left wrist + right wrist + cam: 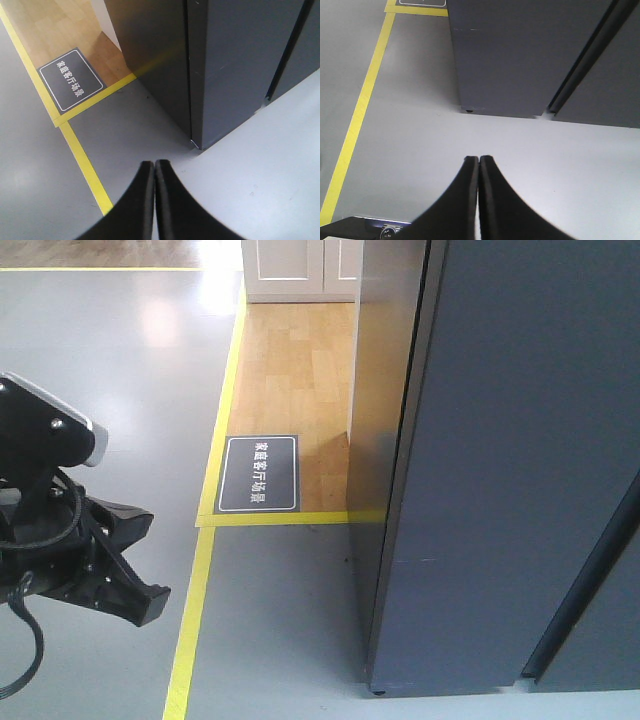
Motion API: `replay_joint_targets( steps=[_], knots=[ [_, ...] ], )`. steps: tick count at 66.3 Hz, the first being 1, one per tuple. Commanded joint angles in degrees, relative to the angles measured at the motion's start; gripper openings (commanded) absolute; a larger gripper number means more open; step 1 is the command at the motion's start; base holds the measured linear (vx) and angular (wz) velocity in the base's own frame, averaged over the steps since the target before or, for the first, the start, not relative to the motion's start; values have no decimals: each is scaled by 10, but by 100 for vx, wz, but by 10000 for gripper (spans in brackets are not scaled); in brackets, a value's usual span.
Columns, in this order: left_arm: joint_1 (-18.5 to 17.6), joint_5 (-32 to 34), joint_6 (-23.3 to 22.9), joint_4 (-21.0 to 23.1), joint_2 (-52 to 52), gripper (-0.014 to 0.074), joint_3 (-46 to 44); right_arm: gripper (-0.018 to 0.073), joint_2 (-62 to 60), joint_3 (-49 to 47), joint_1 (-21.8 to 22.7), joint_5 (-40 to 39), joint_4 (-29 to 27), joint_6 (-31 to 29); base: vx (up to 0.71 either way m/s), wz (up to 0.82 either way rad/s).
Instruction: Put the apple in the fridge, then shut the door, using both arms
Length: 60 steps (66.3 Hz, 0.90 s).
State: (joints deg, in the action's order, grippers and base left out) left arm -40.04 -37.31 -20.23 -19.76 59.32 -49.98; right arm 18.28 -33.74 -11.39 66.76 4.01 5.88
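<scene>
Grey floor with yellow tape [190, 625] ran up to the fridge [500, 490], whose door [235, 70] looked flush and closed, so you had either finished or not yet begun; I could not tell. Your left gripper [154, 167] and right gripper [479, 162] hung empty, fingers pressed together, and no apple showed in any view.
</scene>
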Motion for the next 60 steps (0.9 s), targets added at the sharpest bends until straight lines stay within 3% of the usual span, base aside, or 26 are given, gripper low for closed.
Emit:
replay_joint_targets(
  steps=[1, 12, 29, 37, 50, 60],
  knots=[
    [-5, 27, -6, -8, -10, -6, -14, -3, 5, -13, -1, -29, 6, -5, 0, 0],
    [3, 41, 11, 8, -10, -6, -14, -3, 5, -13, -1, -29, 6, -5, 0, 0],
    [83, 108, 134, 152, -32, -6, 2, -3, 5, -13, -1, -29, 6, -5, 0, 0],
    [120, 184, 166, 174, -72, -6, 58, -3, 5, -13, -1, -29, 5, -5, 0, 0],
    [227, 274, 166, 227, -190, -6, 175, -3, 5, -13, -1, -29, 5, -5, 0, 0],
    [300, 290, 166, 224, -295, -6, 262, -3, 5, -13, -1, -29, 5, -5, 0, 0]
  ],
)
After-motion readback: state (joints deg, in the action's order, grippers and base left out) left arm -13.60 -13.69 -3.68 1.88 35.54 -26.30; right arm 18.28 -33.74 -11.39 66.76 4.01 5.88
